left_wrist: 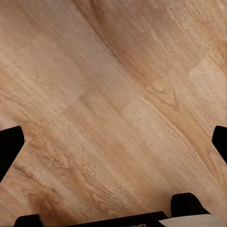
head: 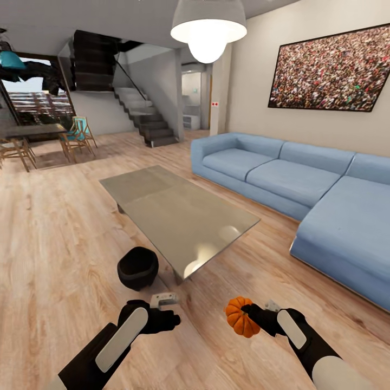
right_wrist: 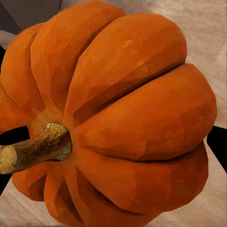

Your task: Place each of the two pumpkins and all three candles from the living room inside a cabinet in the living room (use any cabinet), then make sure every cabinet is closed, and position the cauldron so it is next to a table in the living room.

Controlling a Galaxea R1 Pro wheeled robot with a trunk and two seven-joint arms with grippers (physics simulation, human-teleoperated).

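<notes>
My right gripper (head: 250,314) is closed on a pumpkin (head: 241,316), carried low above the wood floor (head: 54,227) just short of the near end of the glass coffee table (head: 179,211). In the head view most of my right fingers are hidden behind the orange body, so the clamp itself is hard to make out. In the right wrist view the pumpkin (right_wrist: 123,118) crowds the lens, ribs bulging, its tan stem (right_wrist: 33,149) lying sideways; dark slivers of finger (right_wrist: 217,144) show at the two edges, pressed against the fruit.

My left gripper (head: 165,299) hangs beside it, holding nothing. Its pale tip shows in the head view, but the spread of the fingers cannot be read there. The left wrist view settles it: the black fingertips (left_wrist: 9,146) sit far apart at opposite edges, with bare floor planks (left_wrist: 113,104) between them.

The black cauldron (head: 138,267) stands on the floor just beside the table's near corner, ahead of my left gripper; whether it touches the table leg I cannot tell. A blue sectional sofa (head: 303,189) runs along the right wall, its near end cut off by the picture's edge, below a framed crowd picture (head: 330,70). A pendant lamp (head: 208,30) hangs overhead, cut off at the top. Stairs (head: 143,116) and dining chairs (head: 78,138) stand far back.
</notes>
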